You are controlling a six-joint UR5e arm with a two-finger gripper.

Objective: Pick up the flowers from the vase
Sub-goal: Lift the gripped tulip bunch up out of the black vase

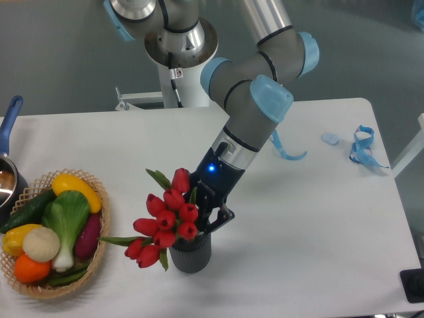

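Note:
The flowers (165,222), a bunch of red tulip buds with green leaves, stand in the vase (191,255) and lean out to the left. The vase is small, dark grey and ribbed, and stands upright near the table's front middle. My gripper (211,220) comes down from the upper right and sits right above the vase rim, against the right side of the bunch where the stems enter the vase. One dark finger (226,216) shows to the right of the buds. The buds hide the other finger and the stems, so the grip cannot be read.
A wicker basket (99,248) with vegetables stands at the front left. A blue-handled pot (9,126) is at the left edge. Blue ribbon pieces (363,146) lie at the back right. The arm's base (180,46) stands behind the table.

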